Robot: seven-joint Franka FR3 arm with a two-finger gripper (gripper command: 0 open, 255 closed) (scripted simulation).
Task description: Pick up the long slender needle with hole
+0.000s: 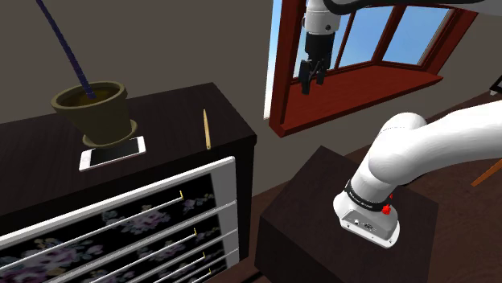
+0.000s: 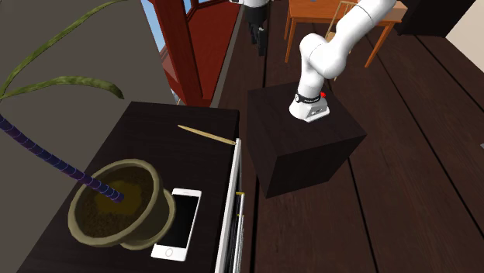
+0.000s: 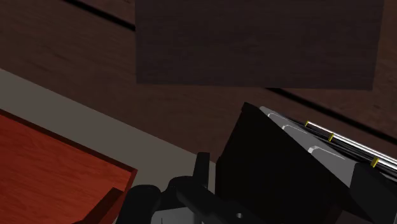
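Dresser (image 1: 165, 108): dark and broad, its top well below the gripper and off to the shoulder view's left; striped drawer fronts face the stand.
Window (image 1: 277, 96): red-framed, right behind the gripper, with blue sky beyond.
Arm (image 1: 434, 141): white, rising from the stand and arching high overhead.
Stand (image 1: 318, 189): a dark box beside the dresser, below the gripper and off to one side of it.
Pot (image 1: 92, 108): olive, with a ringed purple stalk, at the far end of the dresser top from the gripper.
Phone (image 1: 113, 153): white, tucked against the pot's base on the side towards the drawer fronts.
Gripper (image 1: 313, 84): hanging high, pointing down, its two tips standing a little apart with nothing between them.
Needle (image 1: 206, 129): a thin tan sliver lying flat on the bare dresser top at the end nearer the gripper, well apart from the pot and phone. One end almost reaches the front edge. I can't make out the hole.
Handling: I'd guess very light and stiff. It is so thin and low on the surface that it could roll or skid when touched.
Hold: probably mid-shaft, jaws set across its length, coming straight down until the tips nearly touch the top.
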